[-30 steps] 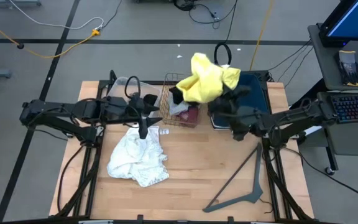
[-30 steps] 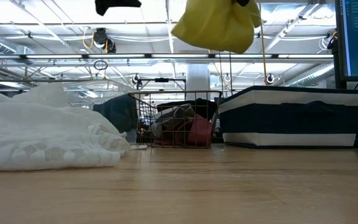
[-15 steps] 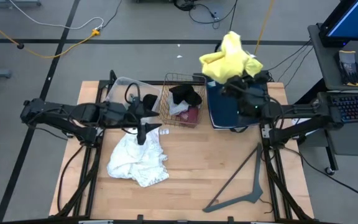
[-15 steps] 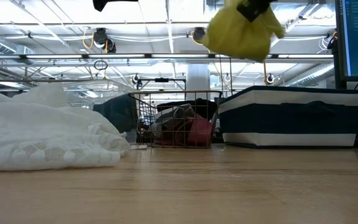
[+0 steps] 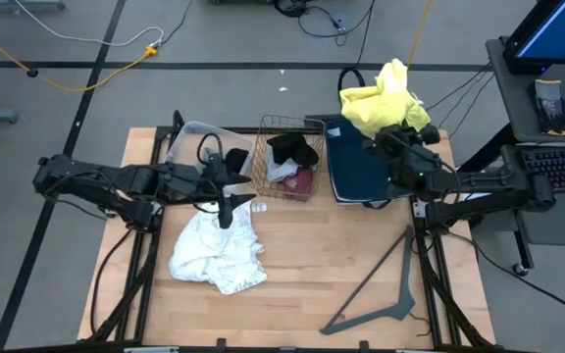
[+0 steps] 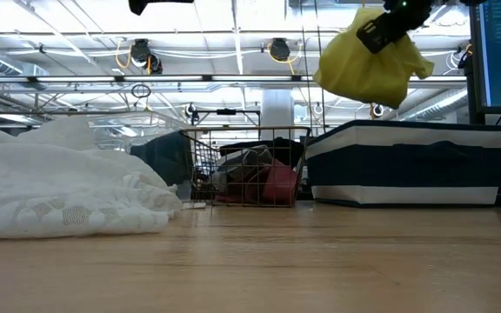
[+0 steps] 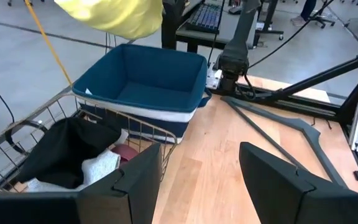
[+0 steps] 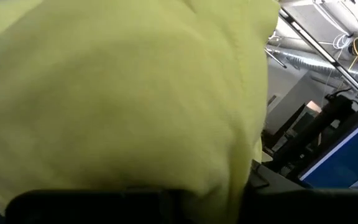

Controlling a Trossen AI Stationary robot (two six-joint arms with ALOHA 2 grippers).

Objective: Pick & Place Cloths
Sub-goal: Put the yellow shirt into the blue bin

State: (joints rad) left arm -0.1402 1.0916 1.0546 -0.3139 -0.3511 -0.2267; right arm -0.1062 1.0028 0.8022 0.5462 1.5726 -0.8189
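Aloft, yellow cloth bunched, sagging from right hand

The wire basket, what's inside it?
Inside the wire basket you can see a black cloth on top, a grey cloth and a maroon cloth below it. Anything lying underneath those is covered, so it can't be seen.

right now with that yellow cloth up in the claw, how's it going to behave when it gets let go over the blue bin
Probably floppy: the yellow cloth hangs in a bunched, sagging lump from the right claw. It looks light, so it may drop slowly and land crumpled. It could drape over the blue bin rim rather than fall fully inside.
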